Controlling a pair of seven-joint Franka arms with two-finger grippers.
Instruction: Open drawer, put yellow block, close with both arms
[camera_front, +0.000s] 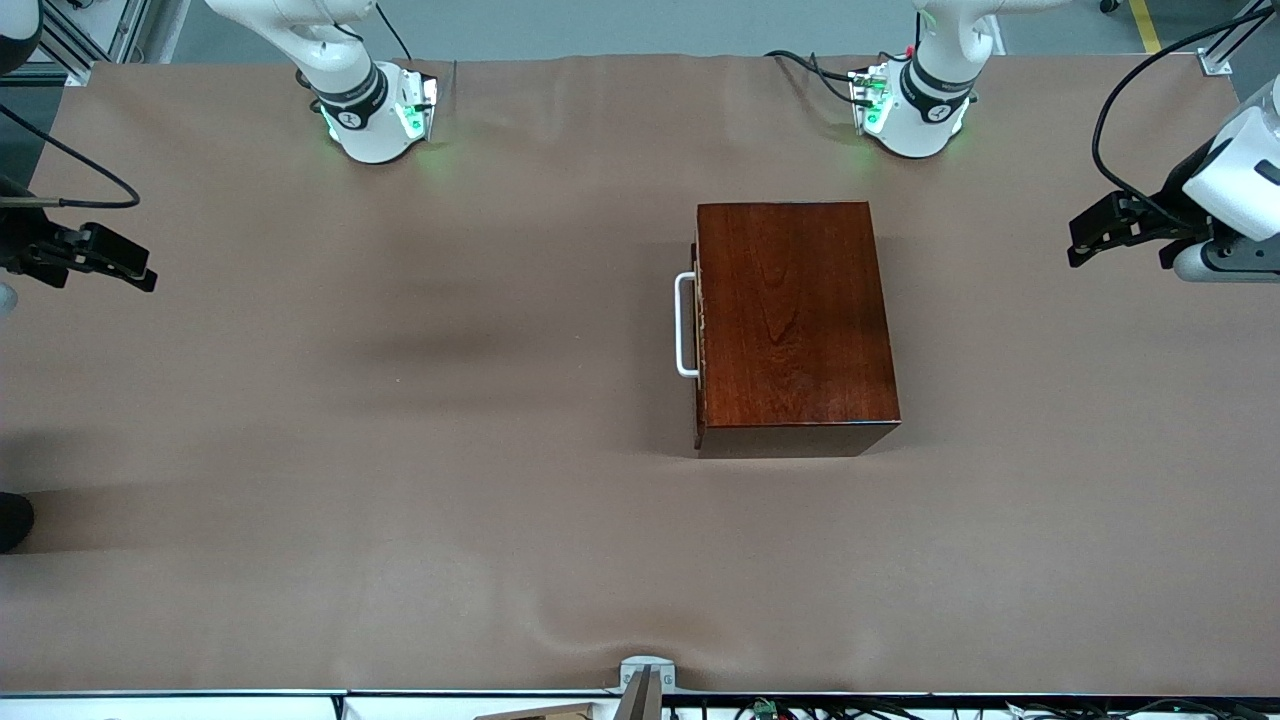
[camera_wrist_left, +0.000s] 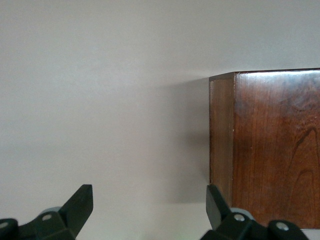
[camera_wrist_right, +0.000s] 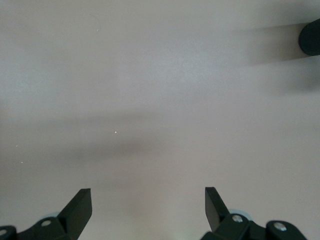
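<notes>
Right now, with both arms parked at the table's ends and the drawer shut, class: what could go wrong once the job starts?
1. No yellow block shows in any view, so there may be nothing to load.
2. The white handle is slim and faces the right arm's end; the open right gripper could miss it.
3. The wooden box stands loose on the cloth; pulling may drag it unless the open left gripper braces it.

No readable text anywhere; marks on the arm bases (camera_front: 375, 110) seem illegible.

Drawer (camera_front: 700, 320) interior hidden — both arms cut off at edges
</notes>
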